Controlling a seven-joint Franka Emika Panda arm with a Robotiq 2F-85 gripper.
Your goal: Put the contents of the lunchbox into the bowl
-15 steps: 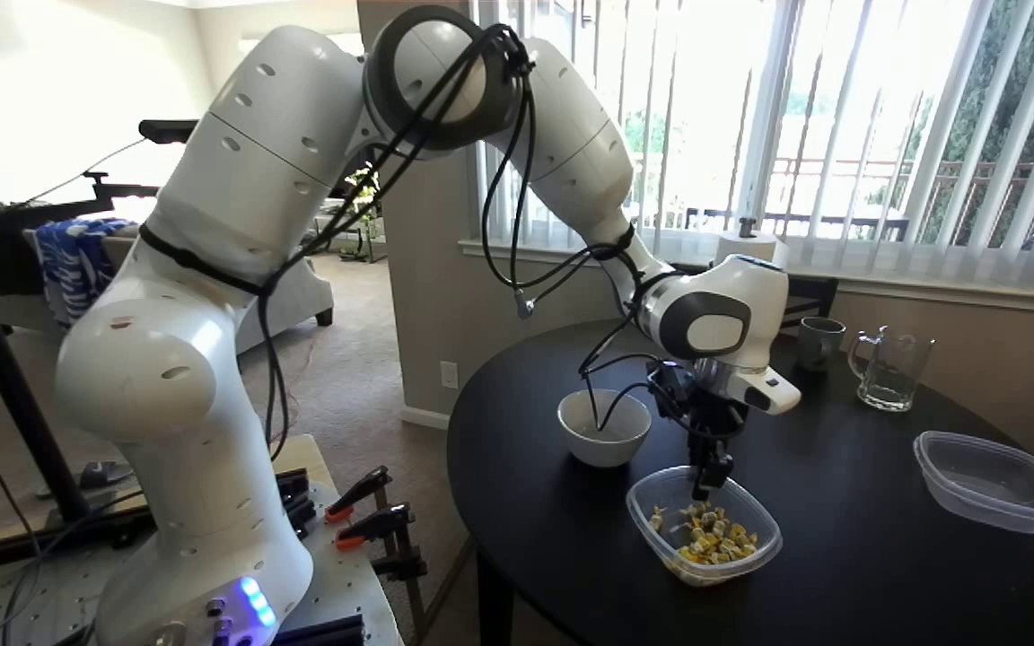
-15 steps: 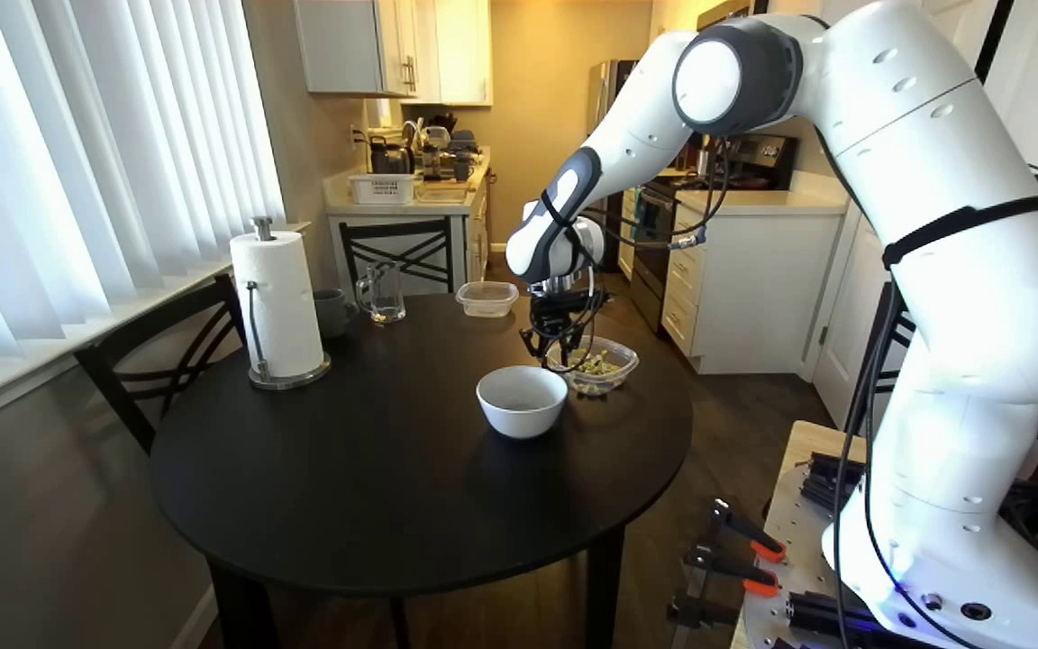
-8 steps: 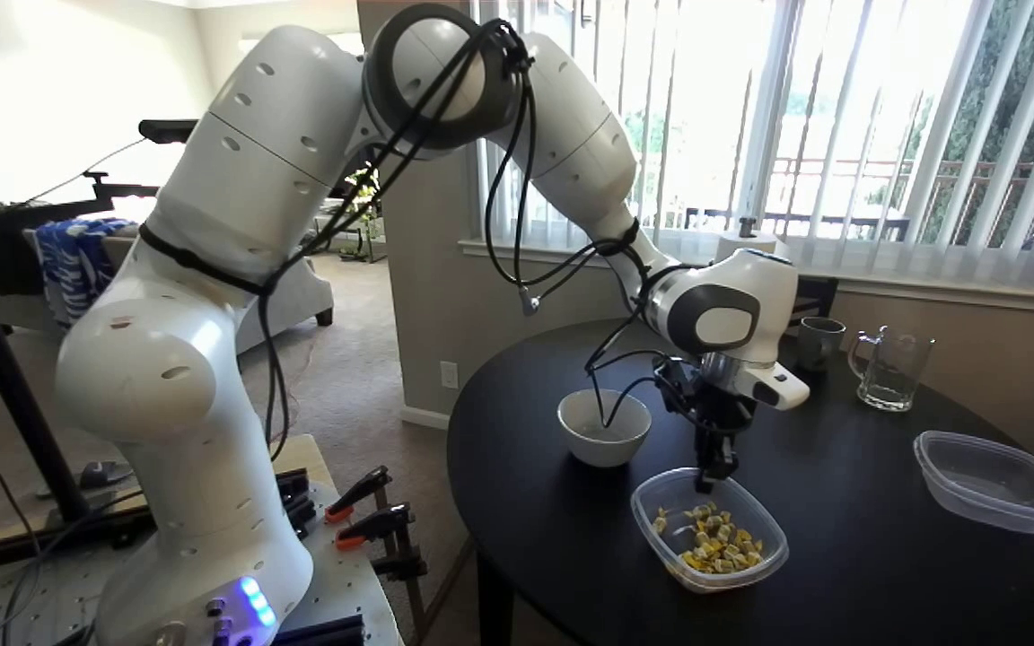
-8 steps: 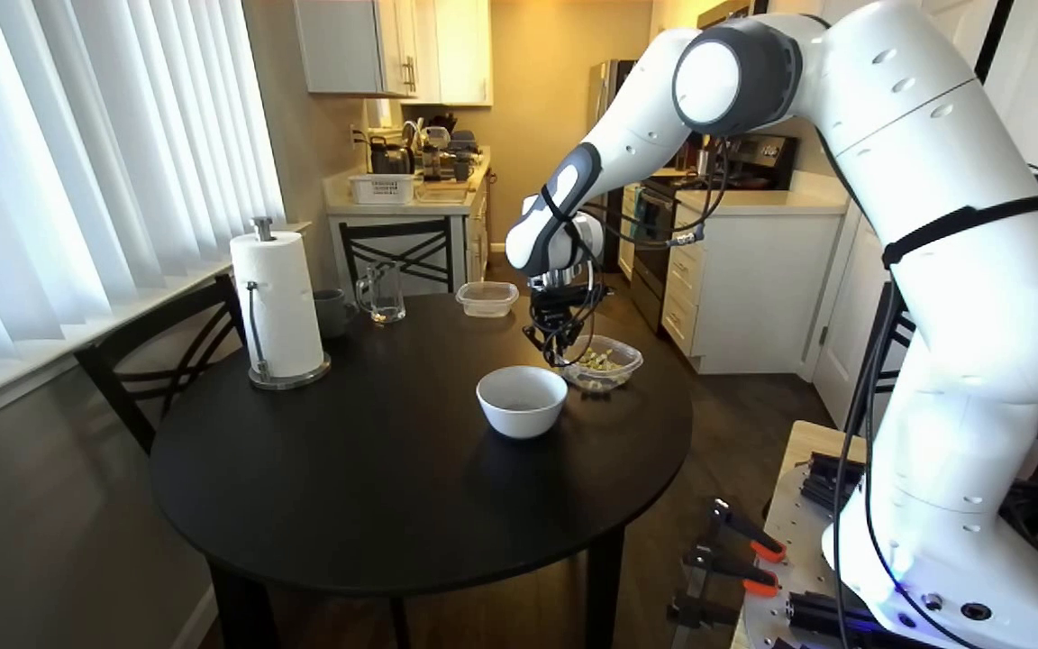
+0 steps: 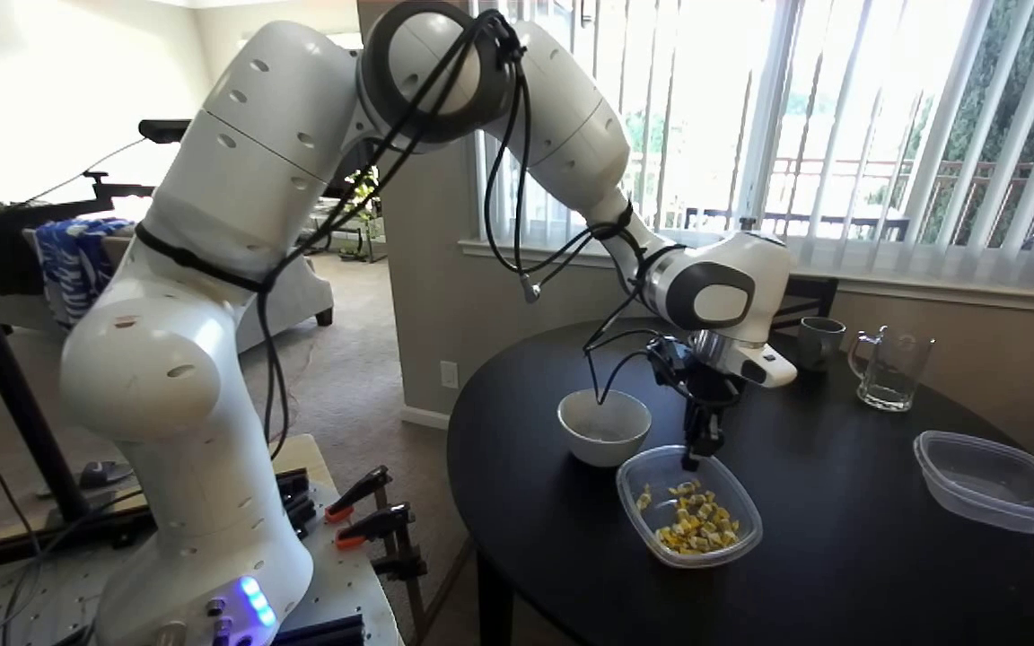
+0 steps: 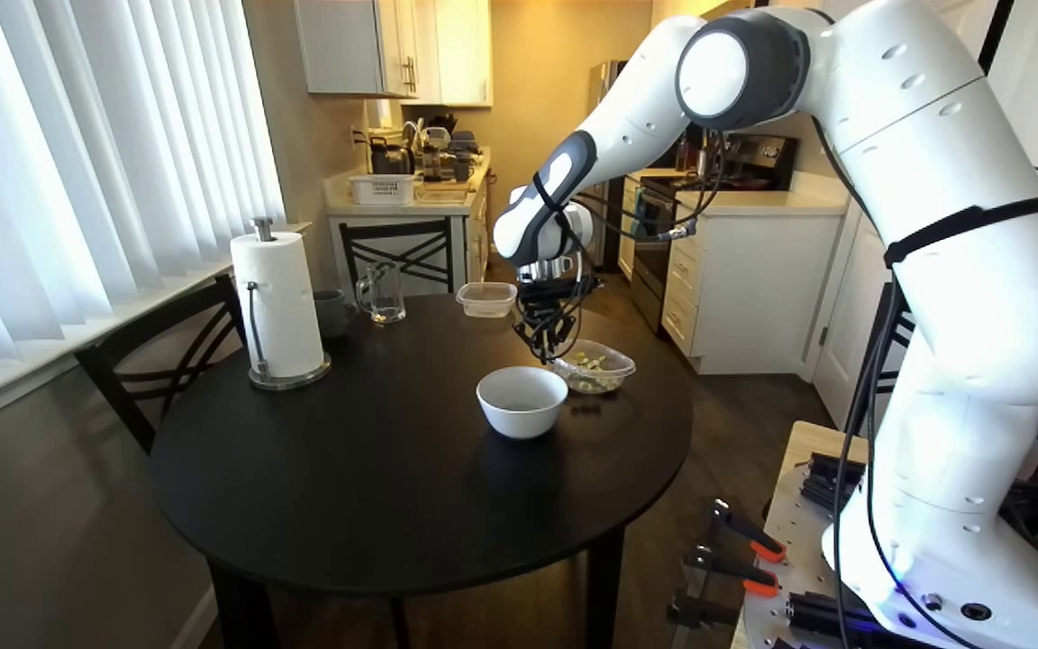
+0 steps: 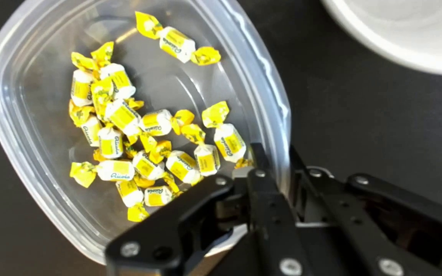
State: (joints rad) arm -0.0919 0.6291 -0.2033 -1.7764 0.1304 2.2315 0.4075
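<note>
The lunchbox (image 5: 725, 492) is a clear shallow container, also in an exterior view (image 6: 614, 382) and the wrist view (image 7: 159, 82). Its contents (image 7: 123, 115) are several yellow-and-white wrapped candies, also visible in both exterior views (image 5: 696, 525) (image 6: 588, 362). My gripper (image 7: 276, 157) is shut on the lunchbox's rim, one finger inside and one outside, and shows in both exterior views (image 5: 690, 459) (image 6: 546, 351). The lunchbox appears roughly level, slightly above the table. The white bowl (image 5: 602, 451) stands beside it, also in an exterior view (image 6: 522, 419) and the wrist view (image 7: 409, 30).
Another clear container (image 5: 993, 484) sits on the dark round table (image 5: 849, 574). A glass mug (image 5: 892, 381) and a grey mug (image 5: 818, 345) stand near the window side. A paper towel roll (image 6: 280, 306) stands by the window. Black cables hang from the arm near the bowl.
The gripper and lunchbox first shift slightly away from the bowl, then rise and move toward it. The candies stay inside the lunchbox. The bowl has not moved.
</note>
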